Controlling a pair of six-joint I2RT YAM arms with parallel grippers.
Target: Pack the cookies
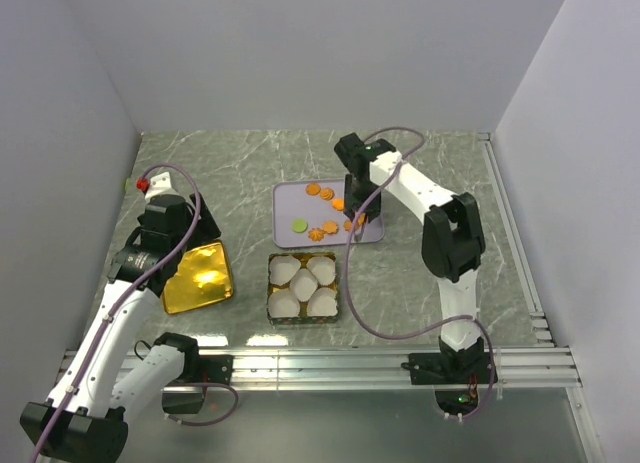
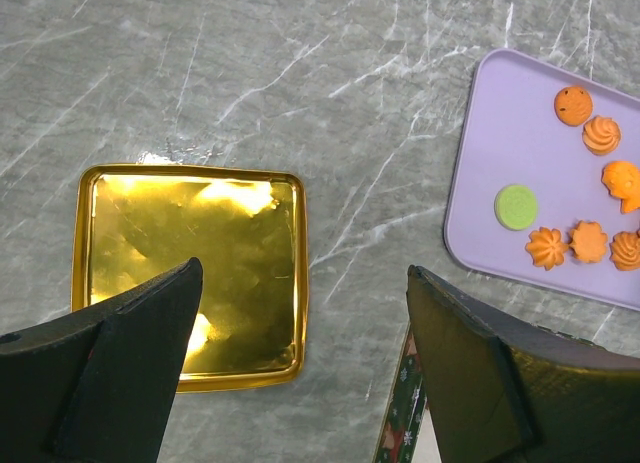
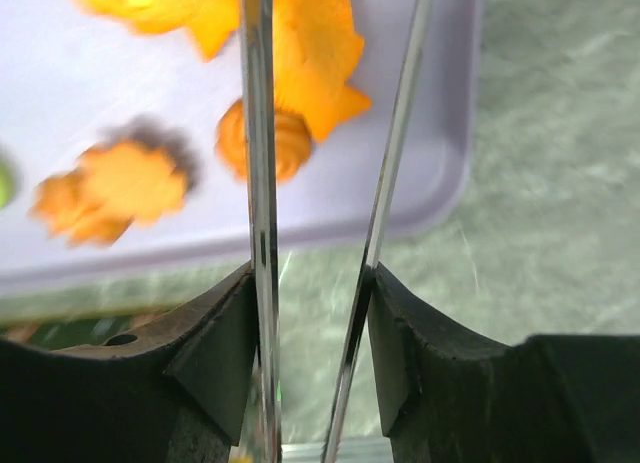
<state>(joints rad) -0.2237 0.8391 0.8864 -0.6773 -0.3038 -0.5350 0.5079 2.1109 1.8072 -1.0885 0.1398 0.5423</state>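
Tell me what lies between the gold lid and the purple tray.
Nothing but bare marble table lies between the gold lid and the purple tray. The left wrist view shows that stretch clearly.

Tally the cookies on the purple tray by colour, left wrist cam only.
orange cookies: 6
green cookie: 1
Total: 7
The tray runs off the right edge of that view, so there may be more cookies out of frame.
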